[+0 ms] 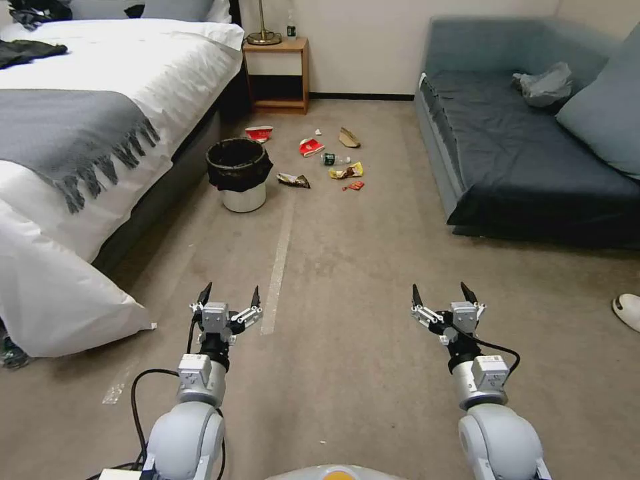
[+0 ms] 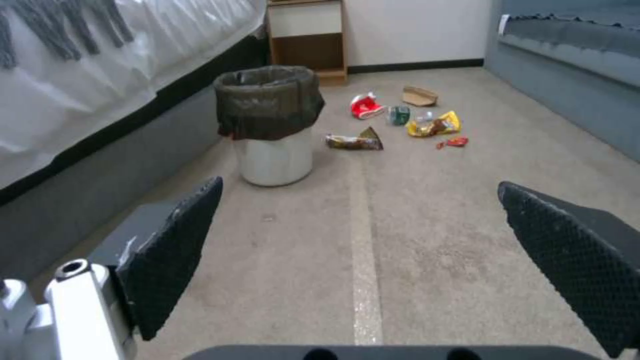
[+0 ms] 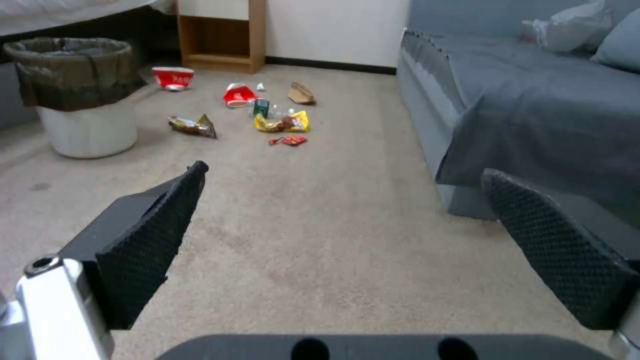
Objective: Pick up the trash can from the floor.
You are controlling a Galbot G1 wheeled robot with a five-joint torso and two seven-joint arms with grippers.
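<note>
Your left gripper hangs low in front of the robot with its fingers spread wide and nothing between them; in the left wrist view the two black textured pads stand far apart with bare carpet showing through the gap. Your right gripper sits level with it on the other side, its fingers spread just the same and holding nothing, its pads apart over open carpet.

Between the two grippers and a little toward your left one, a pale tape strip runs along the floor away from the robot. Follow it ahead and you reach the trash can, well apart from both grippers. It stands upright on the carpet, a small round white bin with a black liner bag folded over its rim, close beside the dark base of the bed on your left.

Just past the can, to its right, litter lies scattered on the carpet: a dark snack wrapper nearest the can, a yellow wrapper, a small red packet, a small bottle, two red-and-white cartons and a brown paper piece. A wooden nightstand stands against the far wall, and a blue-grey sofa runs along your right.
</note>
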